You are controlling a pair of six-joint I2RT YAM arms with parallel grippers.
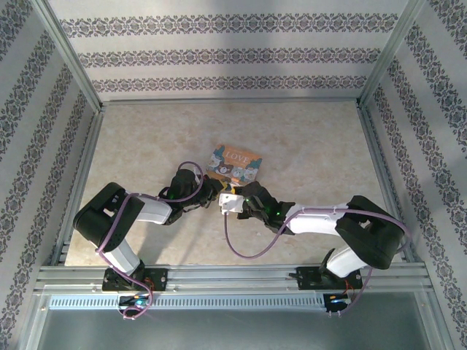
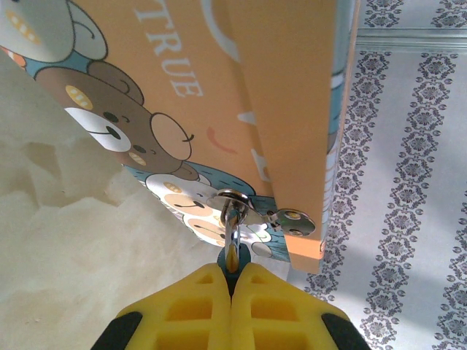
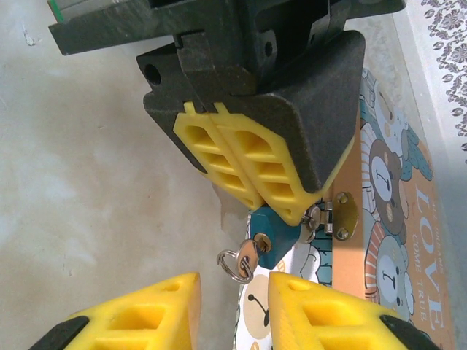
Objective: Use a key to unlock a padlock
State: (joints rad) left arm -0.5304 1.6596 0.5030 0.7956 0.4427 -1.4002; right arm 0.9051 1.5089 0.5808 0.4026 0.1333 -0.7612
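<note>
Right pincer point(image 3: 233, 283): spread, flanking Key, no contact seen; arm stretched low toward centre.
Key point(image 3: 250, 253): in Padlock, blade hidden.
Padlock point(image 3: 276, 233): mostly covered, hung on hasp point(image 3: 341, 215).
Left pincer point(image 3: 277, 210): pinching Padlock.
Box point(image 3: 408, 219): cropped, on worktop point(image 3: 95, 182).

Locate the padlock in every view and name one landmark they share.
Top external: too small to tell; look where both arms meet at the near edge of the orange box.
Left wrist: bottom centre, the padlock clamped in the left gripper.
Right wrist: centre, its teal body under the left gripper's fingers.
Shared landmark: the orange box.
</note>
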